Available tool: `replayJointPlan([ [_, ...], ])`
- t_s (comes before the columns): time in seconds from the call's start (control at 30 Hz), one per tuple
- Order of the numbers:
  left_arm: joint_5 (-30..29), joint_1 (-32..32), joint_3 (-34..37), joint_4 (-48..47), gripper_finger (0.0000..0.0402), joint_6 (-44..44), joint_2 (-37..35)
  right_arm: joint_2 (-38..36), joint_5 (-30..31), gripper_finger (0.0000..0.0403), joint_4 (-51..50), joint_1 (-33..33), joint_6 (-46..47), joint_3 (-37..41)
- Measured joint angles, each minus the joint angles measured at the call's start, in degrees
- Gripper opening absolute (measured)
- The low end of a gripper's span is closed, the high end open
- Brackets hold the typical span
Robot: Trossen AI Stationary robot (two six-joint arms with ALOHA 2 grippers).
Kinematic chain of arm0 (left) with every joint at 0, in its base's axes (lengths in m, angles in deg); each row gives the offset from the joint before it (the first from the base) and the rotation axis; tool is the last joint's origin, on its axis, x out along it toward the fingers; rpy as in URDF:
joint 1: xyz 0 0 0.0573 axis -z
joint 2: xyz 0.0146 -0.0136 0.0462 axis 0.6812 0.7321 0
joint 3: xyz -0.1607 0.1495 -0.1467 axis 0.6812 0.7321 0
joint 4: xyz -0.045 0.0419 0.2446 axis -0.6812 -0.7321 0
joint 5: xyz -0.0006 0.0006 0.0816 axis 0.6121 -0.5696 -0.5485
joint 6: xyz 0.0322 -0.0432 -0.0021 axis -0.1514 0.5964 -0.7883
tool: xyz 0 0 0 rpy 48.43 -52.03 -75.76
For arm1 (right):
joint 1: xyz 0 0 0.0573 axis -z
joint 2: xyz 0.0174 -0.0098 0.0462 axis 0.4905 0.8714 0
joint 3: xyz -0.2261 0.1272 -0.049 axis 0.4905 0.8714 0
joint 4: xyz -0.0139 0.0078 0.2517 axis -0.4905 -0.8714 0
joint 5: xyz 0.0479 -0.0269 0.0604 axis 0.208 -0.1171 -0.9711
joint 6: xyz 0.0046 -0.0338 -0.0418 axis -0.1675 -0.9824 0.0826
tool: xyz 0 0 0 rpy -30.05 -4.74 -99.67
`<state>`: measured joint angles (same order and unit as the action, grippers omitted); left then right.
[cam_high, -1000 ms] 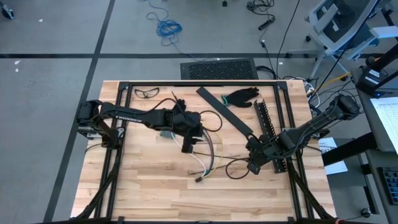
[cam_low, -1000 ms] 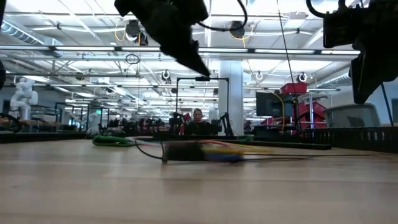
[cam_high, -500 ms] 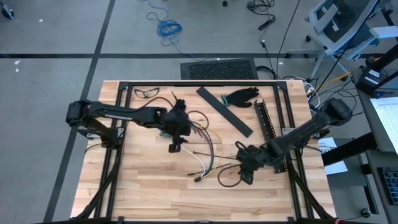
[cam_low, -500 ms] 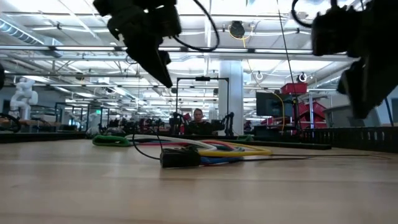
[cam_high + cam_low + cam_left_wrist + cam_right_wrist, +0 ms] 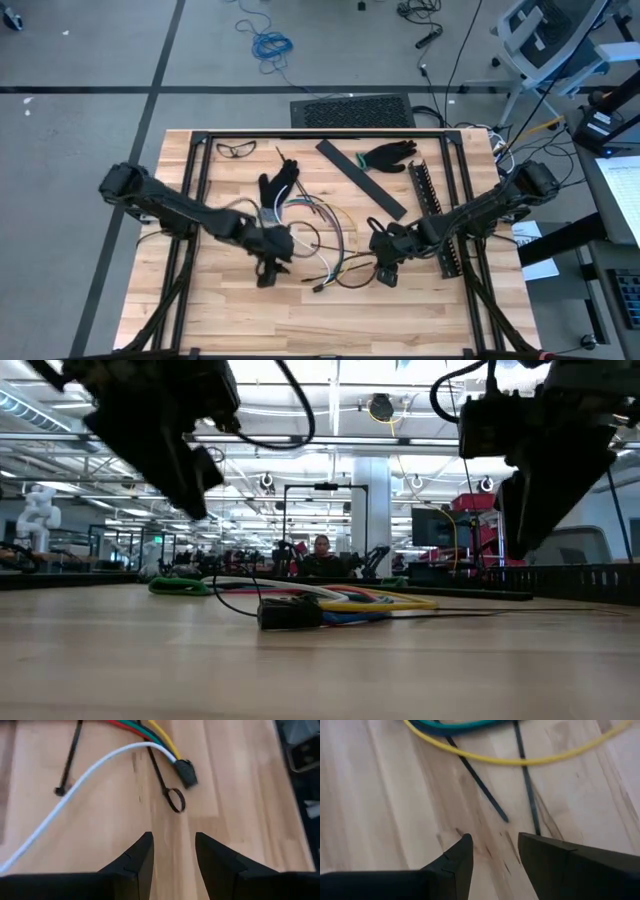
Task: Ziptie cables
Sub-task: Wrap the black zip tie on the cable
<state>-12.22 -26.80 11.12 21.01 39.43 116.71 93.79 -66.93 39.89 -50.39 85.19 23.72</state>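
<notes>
The cables (image 5: 322, 235) lie in loose loops on the wooden table's middle: yellow, green, red and white wires ending in a black plug (image 5: 185, 772). A black ziptie with a small closed loop (image 5: 174, 800) lies beside the plug, and another ziptie (image 5: 70, 757) lies farther off. My left gripper (image 5: 266, 277) hovers open above bare wood left of the plug (image 5: 318, 288), its fingers (image 5: 141, 855) holding nothing. My right gripper (image 5: 385, 274) hovers open at the cables' right side, above a yellow wire (image 5: 520, 760) and two black ziptie ends (image 5: 485, 790).
A black glove (image 5: 278, 185) lies at the cables' far left, and a second glove (image 5: 390, 154), a flat black bar (image 5: 360, 178) and a black slotted strip (image 5: 428, 205) at the far right. Safety glasses (image 5: 236, 148) lie at the far left. A person (image 5: 321, 552) sits beyond the table.
My left gripper has swung away from the far end of the cables toward the table's near edge and left, sinking and rolling, which uncovers the black glove. My right gripper has moved left from the slotted strip toward the cables and come down a little.
</notes>
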Motion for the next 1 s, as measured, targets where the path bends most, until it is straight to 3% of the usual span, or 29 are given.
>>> replayJointPlan([
  [0.2, -3.83, 1.64, -0.09, 9.51, 0.0141, 5.46, 6.08, -0.05, 0.04, 0.0149, -1.6, -0.48, -0.97, 0.0],
  [0.37, -3.36, 1.96, -0.1, 10.97, 0.0141, 13.11, 11.26, -0.07, 0.2, 0.0149, -2.06, -0.99, -1.56, 0.0],
  [1.0, -10.87, 5.42, -1.41, 13.32, 0.0141, 19.24, 12.55, -0.08, 1.97, 0.0148, -3.45, -2.34, -2.8, 0.0],
])
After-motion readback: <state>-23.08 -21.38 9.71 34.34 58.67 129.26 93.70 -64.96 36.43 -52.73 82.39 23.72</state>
